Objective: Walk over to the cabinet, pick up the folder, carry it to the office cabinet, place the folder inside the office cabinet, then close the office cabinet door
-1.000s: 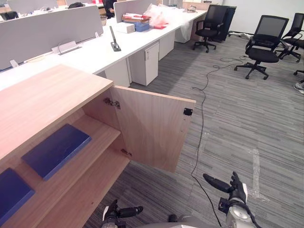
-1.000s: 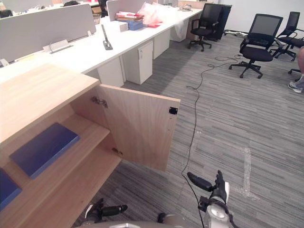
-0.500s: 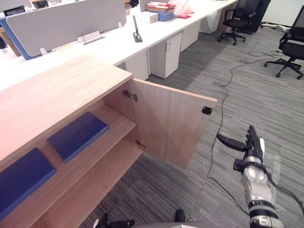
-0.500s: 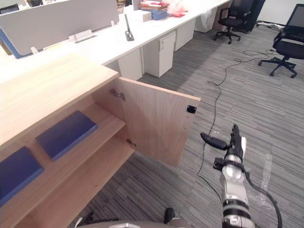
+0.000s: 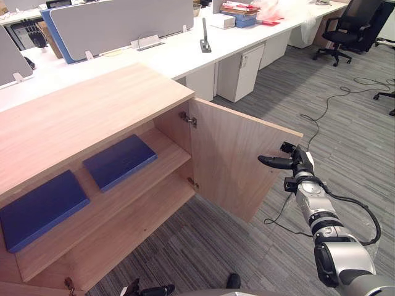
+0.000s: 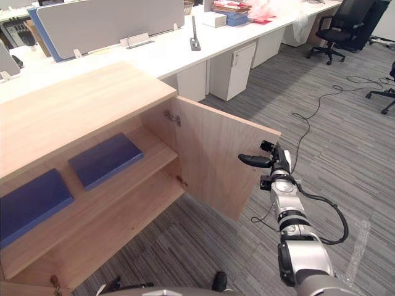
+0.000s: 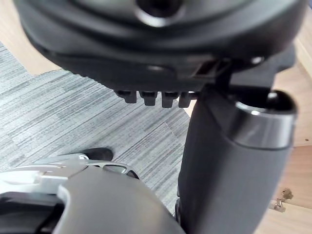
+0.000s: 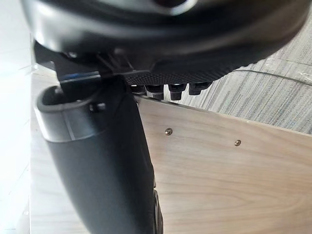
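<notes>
1. Carpet floor, grey stripes; black cord trails across it.
2. Cabinet: light wood, low, front open, two shelves inside.
3. Desk: long, white, behind cabinet, w/ grey screen along it. White drawer unit underneath. Black chair at far end.
4. Door: swung wide open, hung on hinges at cabinet's R side, free edge out toward R hand.
5. Folder: blue, flat on upper shelf, nearer the hinges. 2nd folder: same blue, same shelf, further L, apart from the first. Neither is in a hand.
6. R hand: raised at door's free edge, inner side. Fingers straight, thumb sticking out toward the panel, nothing held. Wrist view has door wood w/ two screws close past the fingers; contact can't tell.
7. L hand: low at bottom edge, over carpet in front of cabinet, relaxed, holds nothing.
</notes>
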